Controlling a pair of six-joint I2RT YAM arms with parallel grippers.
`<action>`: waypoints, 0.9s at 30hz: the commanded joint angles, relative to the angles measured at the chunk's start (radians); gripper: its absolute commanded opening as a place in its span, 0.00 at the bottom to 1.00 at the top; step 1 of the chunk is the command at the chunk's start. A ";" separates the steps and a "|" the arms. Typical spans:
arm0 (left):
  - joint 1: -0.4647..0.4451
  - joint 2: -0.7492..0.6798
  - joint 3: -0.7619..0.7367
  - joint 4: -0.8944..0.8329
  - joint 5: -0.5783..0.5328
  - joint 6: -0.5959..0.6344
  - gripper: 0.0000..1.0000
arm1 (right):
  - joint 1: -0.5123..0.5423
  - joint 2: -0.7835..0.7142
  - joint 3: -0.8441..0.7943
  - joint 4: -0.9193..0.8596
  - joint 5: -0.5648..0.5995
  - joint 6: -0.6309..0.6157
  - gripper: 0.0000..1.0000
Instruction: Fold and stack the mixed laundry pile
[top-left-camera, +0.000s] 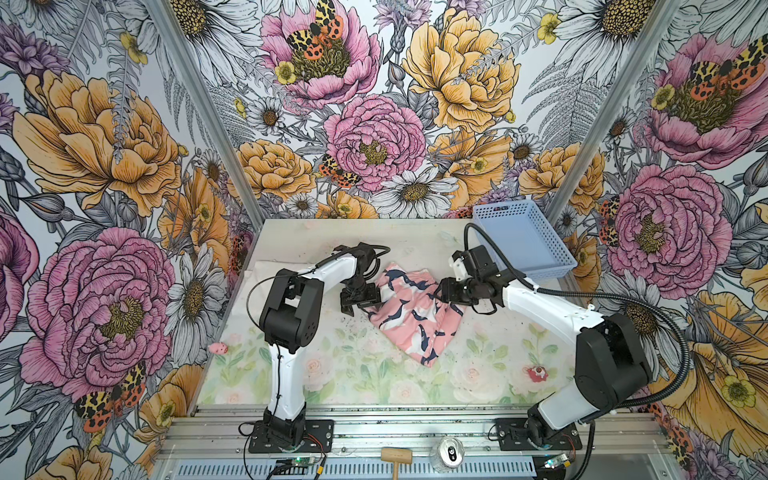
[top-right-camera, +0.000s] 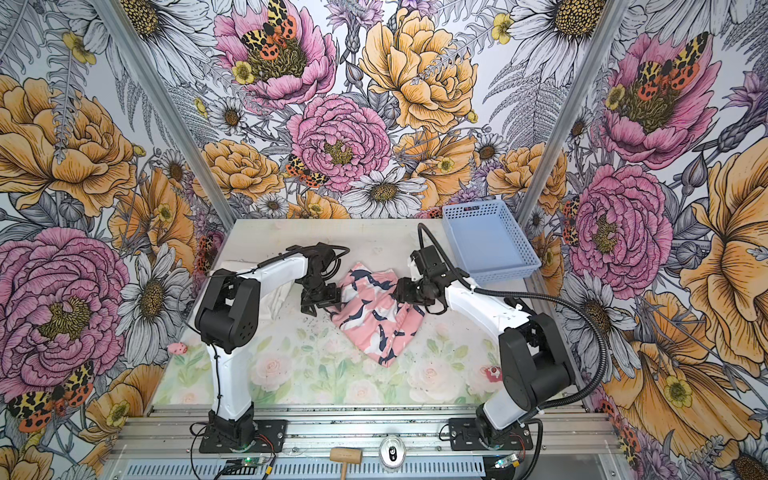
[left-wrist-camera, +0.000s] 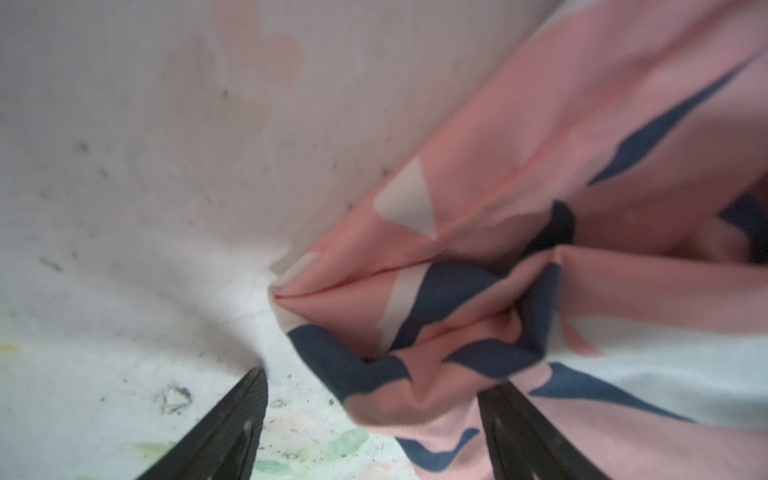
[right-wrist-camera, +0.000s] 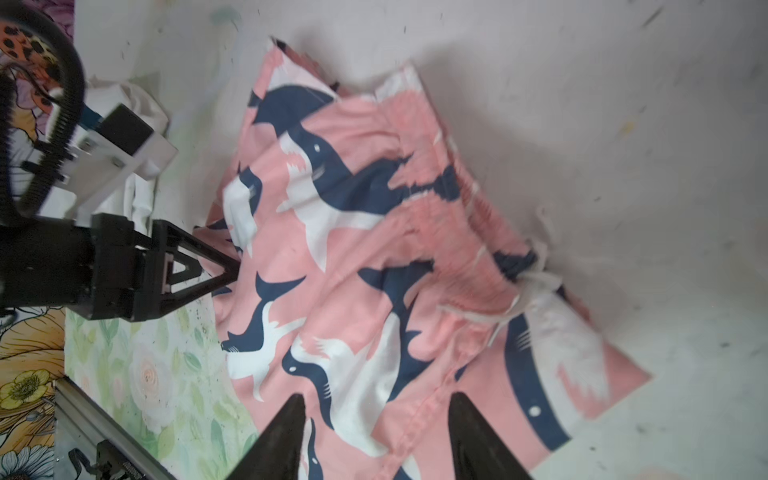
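The pink garment (top-left-camera: 411, 316) (top-right-camera: 374, 320), printed with navy and white shapes, lies crumpled in the middle of the table. The white T-shirt (top-left-camera: 255, 272) (top-right-camera: 279, 298) lies at the left, mostly hidden under the left arm. My left gripper (top-left-camera: 359, 308) (top-right-camera: 320, 306) (left-wrist-camera: 374, 386) is open at the garment's left edge. A bunched corner of the pink cloth (left-wrist-camera: 415, 332) sits loose between its fingers. My right gripper (top-left-camera: 438, 293) (top-right-camera: 395, 293) (right-wrist-camera: 376, 399) is open just over the garment's right side (right-wrist-camera: 374, 249), gripping nothing.
A light blue perforated basket (top-left-camera: 540, 266) stands at the back right corner. A small pink toy (top-left-camera: 218, 348) lies at the table's left edge and a red one (top-left-camera: 536, 372) at the front right. A wooden mallet (top-left-camera: 397, 457) and a can (top-left-camera: 451, 453) rest on the front rail.
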 joint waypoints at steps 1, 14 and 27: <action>-0.044 -0.101 -0.104 0.027 0.017 -0.079 0.81 | 0.022 0.040 -0.079 0.021 0.057 0.078 0.59; -0.118 -0.420 -0.462 0.123 0.052 -0.242 0.81 | -0.004 0.311 0.122 0.056 0.099 -0.153 0.60; 0.075 -0.319 -0.186 0.305 0.080 0.013 0.99 | -0.096 0.155 0.205 -0.057 -0.008 -0.217 0.84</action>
